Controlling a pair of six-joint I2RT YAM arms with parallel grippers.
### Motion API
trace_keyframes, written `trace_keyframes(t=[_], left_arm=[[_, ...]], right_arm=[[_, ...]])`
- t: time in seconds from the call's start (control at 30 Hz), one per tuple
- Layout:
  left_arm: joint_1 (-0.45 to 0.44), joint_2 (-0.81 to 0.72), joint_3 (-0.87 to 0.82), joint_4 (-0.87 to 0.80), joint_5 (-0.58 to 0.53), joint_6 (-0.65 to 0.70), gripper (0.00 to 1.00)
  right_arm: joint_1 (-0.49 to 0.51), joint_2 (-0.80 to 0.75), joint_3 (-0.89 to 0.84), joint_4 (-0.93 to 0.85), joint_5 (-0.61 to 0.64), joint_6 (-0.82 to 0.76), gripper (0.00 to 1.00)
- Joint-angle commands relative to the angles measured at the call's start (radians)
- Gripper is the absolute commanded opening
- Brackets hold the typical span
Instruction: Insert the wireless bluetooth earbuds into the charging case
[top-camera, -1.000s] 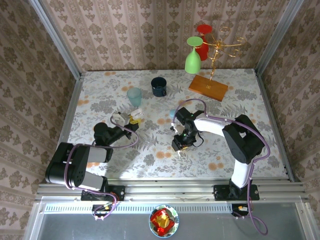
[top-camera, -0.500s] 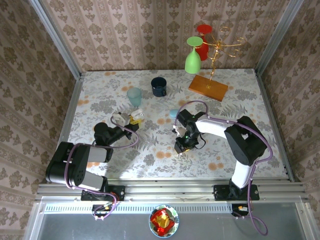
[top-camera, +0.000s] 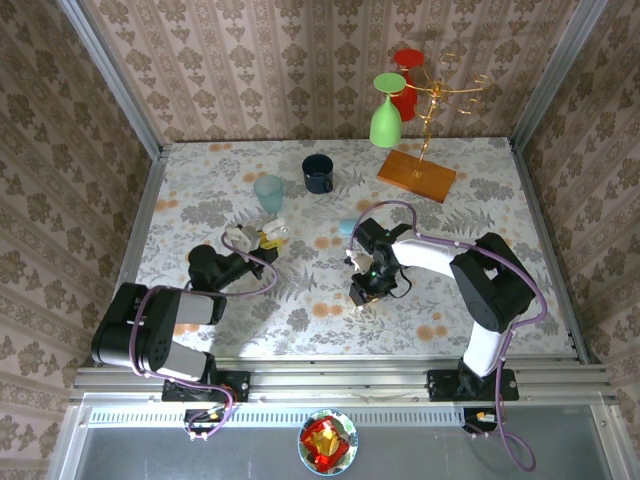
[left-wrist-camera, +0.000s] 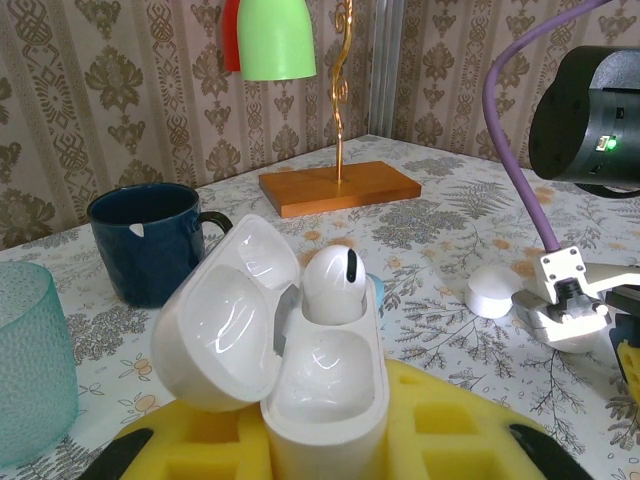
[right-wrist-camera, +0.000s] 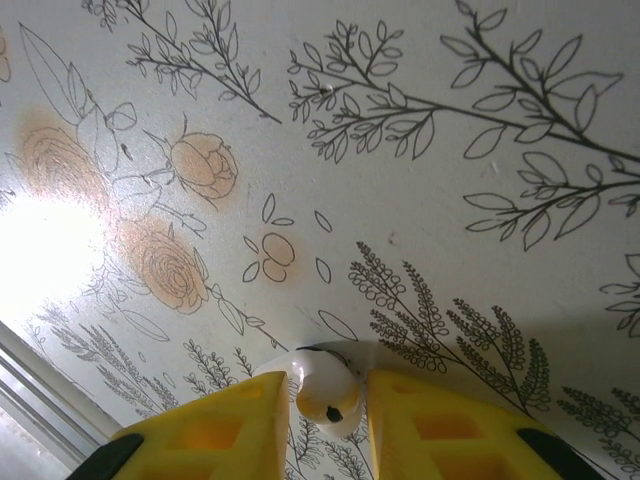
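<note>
Two earbuds, well apart. Seated earbud (left-wrist-camera: 333, 283) upright in open-lidded charging case (left-wrist-camera: 325, 395), clamped between left fingers (left-wrist-camera: 440, 435) at 9 o'clock on desk (top-camera: 480, 220). Second earbud (right-wrist-camera: 325, 392) loose between right fingers (right-wrist-camera: 235, 430), at 4 o'clock from case, on desk.

Worktop (right-wrist-camera: 420, 150): white, grey leaf sprigs, orange roses. Charging case (left-wrist-camera: 320, 390) glossy white. Docked earbud (left-wrist-camera: 333, 285) white, black slot. Second earbud (right-wrist-camera: 325, 392) white, black dot. Left claw (left-wrist-camera: 325, 445), right claw (right-wrist-camera: 328, 415): yellow foam pads. Mug (left-wrist-camera: 150, 240) navy, tumbler (left-wrist-camera: 30, 370) teal, glass (left-wrist-camera: 272, 35) lime green, walls (left-wrist-camera: 120, 90) beige damask.
</note>
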Motion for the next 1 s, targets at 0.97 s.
trace_keyframes(t=[0.97], left_arm=[[-0.036, 0.028, 0.032, 0.022, 0.084, 0.013, 0.03]], right_arm=[[-0.005, -0.21, -0.065, 0.156, 0.156, 0.084, 0.14]])
